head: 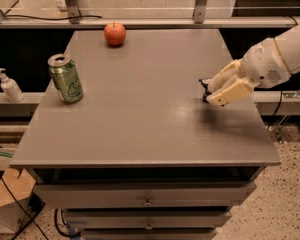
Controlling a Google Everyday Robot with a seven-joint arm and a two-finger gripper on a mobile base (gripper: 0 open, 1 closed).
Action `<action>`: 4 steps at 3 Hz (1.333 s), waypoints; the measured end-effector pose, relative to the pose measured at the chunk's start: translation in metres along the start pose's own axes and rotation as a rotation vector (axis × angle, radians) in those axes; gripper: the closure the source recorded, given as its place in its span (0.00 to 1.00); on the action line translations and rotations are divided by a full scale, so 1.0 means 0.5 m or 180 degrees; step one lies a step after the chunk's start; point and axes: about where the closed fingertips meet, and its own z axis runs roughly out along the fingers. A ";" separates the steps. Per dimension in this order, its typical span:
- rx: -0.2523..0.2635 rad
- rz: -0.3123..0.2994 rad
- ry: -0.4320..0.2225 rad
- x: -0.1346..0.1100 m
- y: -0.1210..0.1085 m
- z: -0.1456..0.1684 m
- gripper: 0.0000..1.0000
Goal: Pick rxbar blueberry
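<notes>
My gripper (216,91), with cream fingers (232,90), hangs over the right side of the grey table (140,114). It is shut on the rxbar blueberry (204,86). Only a dark sliver of the bar shows at the fingertips; the rest is hidden between the fingers. The bar is held a little above the tabletop, with a shadow on the surface beneath it. The white arm reaches in from the right edge.
A green can (66,78) stands at the table's left side. A red apple (114,33) sits at the far edge. A white pump bottle (9,85) stands on a ledge to the left. Drawers (147,196) are below the front edge.
</notes>
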 end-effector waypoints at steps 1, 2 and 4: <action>0.0157 -0.0205 -0.0019 -0.048 -0.029 -0.063 1.00; 0.0327 -0.0440 -0.0072 -0.105 -0.054 -0.139 1.00; 0.0318 -0.0445 -0.0076 -0.107 -0.055 -0.135 0.82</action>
